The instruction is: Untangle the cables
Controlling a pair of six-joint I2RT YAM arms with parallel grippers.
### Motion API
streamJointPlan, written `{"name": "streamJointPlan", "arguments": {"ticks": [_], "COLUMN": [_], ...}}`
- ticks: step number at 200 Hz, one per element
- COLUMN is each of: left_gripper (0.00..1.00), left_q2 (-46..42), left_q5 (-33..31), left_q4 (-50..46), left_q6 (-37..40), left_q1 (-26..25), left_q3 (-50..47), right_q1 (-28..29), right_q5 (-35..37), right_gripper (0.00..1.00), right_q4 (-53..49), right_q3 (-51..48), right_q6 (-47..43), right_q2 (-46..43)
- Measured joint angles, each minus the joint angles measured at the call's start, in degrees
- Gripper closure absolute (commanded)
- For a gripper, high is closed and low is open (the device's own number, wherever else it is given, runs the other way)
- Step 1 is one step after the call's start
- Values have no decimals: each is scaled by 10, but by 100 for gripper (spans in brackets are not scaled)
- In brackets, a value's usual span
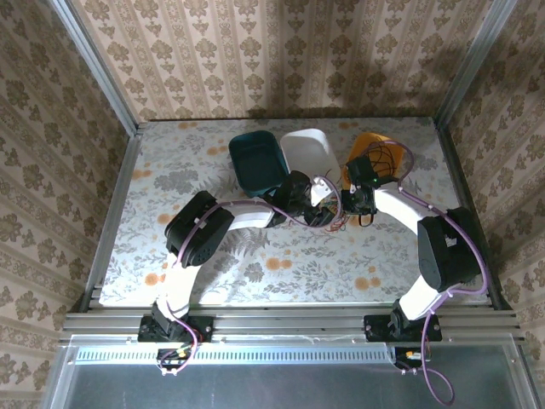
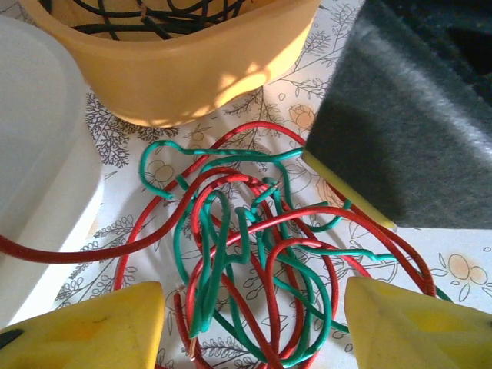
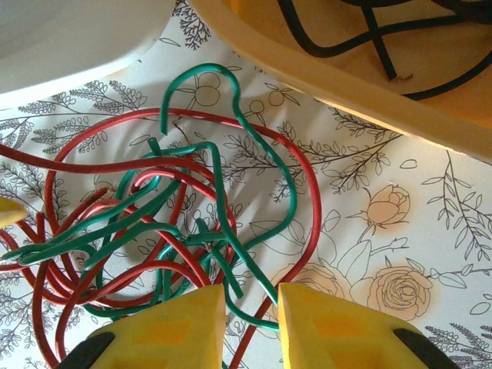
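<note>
While the cables point(image 2: 254, 219) lie knotted on the table point(image 3: 400, 254), just in front of the orange tub point(image 2: 192, 77) and beside the white tub point(image 2: 38, 154), both grippers stand close over the heap.

Tool state: the left gripper point(image 2: 250, 300) is spread wide, its yellow fingers either side of the knot, and it holds nothing. The right gripper point(image 3: 251, 301) has its fingers parted only narrowly. A green strand point(image 3: 261, 231) runs down toward that gap, which looks wider than the strand, so I judge it not pinched.

Step in hand, as I judge it, is taking a first strand out of the knot. The sound choice is the green one, whose bare hooked end sits clear at the far side of the heap. One gripper should close on that strand alone. The other should pin the red mass point(image 3: 69, 254) while the pull goes slowly outward and away from the tubs. If the whole knot starts to travel, the pull should stop.

Condition of the cables: thin, glossy, springy strands. Red and green are woven through each other in many overlapping loops, with one wide red loop ringing the rest. Black cables point(image 3: 369, 34) lie apart inside the orange tub.
</note>
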Motion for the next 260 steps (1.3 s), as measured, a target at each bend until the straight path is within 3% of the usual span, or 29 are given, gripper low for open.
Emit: {"name": "streamJointPlan", "arguments": {"ticks": [159, 260], "left_gripper": [37, 40], "left_q2": [2, 29], "left_q5": [0, 0], "left_q4": [-2, -1], "left_q6": [0, 0], "left_q1": [-2, -2], "left_q3": [4, 9], "right_q1": [-5, -5], "right_q5": [27, -18], "right_gripper": [67, 68], "right_q4": [4, 32], "right_q3": [0, -1], "right_q6": [1, 20], "right_q2": [-13, 11]}}
